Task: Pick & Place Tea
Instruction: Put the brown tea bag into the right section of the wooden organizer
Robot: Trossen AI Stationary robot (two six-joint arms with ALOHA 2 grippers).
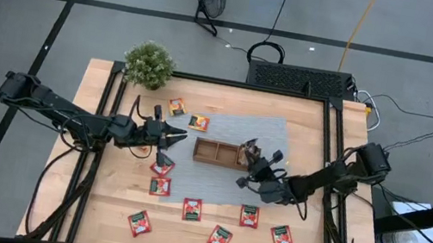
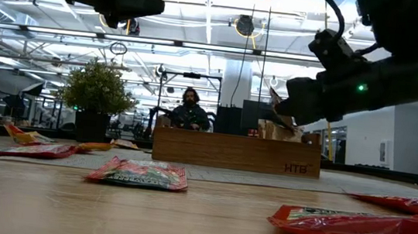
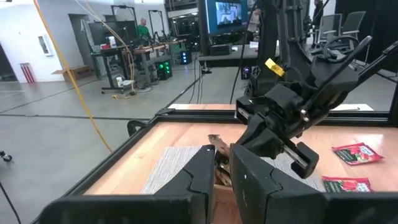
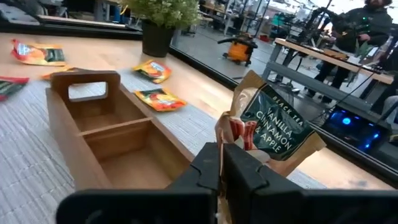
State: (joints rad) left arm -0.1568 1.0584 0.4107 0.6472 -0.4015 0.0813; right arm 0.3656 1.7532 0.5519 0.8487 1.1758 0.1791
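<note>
My right gripper [image 4: 221,163] is over the right end of the wooden tray [image 1: 217,152], fingers pinched tight on a grey-brown sachet [image 4: 273,127] reading vanilla and apple. It sticks up above the fingers, clear of the tray. From the right wrist view the two compartments I can see look bare.

Left gripper [image 1: 177,137] hangs just left of the tray, fingers nearly closed, only a thin gap, nothing in them.

The tray sits on a grey mat [image 1: 267,134]. Other tea is loose on the surface [image 1: 98,207]: two orange-yellow sachets [image 1: 177,107] up near the potted plant [image 1: 149,64], and a spread of red sachets [image 1: 192,209] along the near side, below the tray. A person [image 2: 189,109] is in the room behind, seen in the low view.
</note>
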